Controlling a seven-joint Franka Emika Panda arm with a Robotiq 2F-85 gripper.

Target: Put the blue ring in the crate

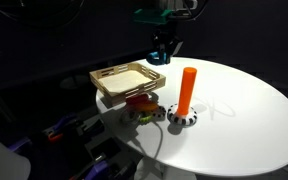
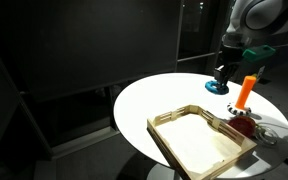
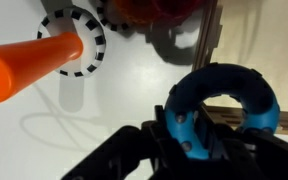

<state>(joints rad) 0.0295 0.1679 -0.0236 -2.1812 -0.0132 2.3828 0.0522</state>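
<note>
The blue ring (image 3: 229,95) is clamped by its left side between my gripper's (image 3: 189,128) dark fingers in the wrist view. In both exterior views the gripper (image 1: 162,48) (image 2: 222,72) hangs at the far side of the round white table with the blue ring (image 1: 159,58) (image 2: 218,87) at its tips, well above the tabletop. The crate (image 1: 104,80) (image 2: 164,128), a shallow light-wood tray, sits on the table beside the gripper; its slat (image 3: 210,40) shows in the wrist view.
An orange peg (image 1: 187,88) (image 2: 247,90) (image 3: 29,62) stands on a checkered base (image 1: 182,118) (image 3: 84,40) close to the crate. A red ring (image 1: 140,100) (image 2: 242,124) (image 3: 154,10) and a yellow-green ring (image 1: 144,113) lie between them. The table edge (image 1: 274,90) drops into a dark room.
</note>
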